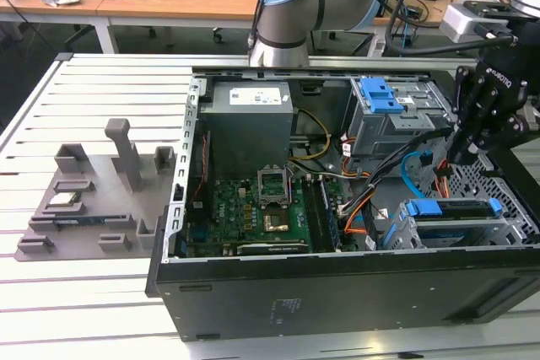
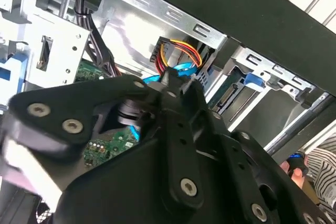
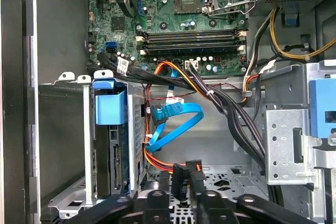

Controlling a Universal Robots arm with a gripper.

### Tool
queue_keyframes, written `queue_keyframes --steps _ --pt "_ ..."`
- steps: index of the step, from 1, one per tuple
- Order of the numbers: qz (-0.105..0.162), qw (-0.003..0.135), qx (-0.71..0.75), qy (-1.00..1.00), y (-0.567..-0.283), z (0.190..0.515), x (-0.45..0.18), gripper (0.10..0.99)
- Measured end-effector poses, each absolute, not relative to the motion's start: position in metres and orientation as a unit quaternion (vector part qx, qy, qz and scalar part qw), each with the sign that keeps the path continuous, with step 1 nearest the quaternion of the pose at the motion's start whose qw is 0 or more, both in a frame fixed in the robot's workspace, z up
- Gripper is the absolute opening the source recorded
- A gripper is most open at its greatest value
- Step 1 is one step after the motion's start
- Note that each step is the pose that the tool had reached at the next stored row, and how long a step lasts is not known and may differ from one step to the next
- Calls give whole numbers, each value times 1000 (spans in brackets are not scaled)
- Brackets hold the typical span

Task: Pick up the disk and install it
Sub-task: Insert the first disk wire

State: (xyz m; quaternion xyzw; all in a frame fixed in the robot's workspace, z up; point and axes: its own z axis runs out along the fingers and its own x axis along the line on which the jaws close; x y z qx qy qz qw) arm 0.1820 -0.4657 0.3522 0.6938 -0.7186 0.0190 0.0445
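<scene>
Exterior view: black jointed hand (image 1: 483,128), open or closed impossible to tell, above metal cage holding blue-framed disk (image 1: 447,208) inside open black computer case (image 1: 337,292).

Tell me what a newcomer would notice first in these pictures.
An open black computer case on a slatted white table, its green motherboard exposed. The black claw hangs over the case at the exterior view's right, above a blue-bracketed disk sitting in a metal cage. A bright blue ribbon cable loops nearby.
</scene>
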Motion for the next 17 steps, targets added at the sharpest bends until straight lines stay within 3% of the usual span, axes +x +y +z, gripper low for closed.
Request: queue_keyframes --steps 2,7,13,17 --pt "20 46 694 -719 -466 352 182 169" --pt "23 48 694 -718 -467 352 182 169" --pt "23 48 694 -718 -511 352 182 169" --pt "23 48 694 -718 -515 347 182 169"
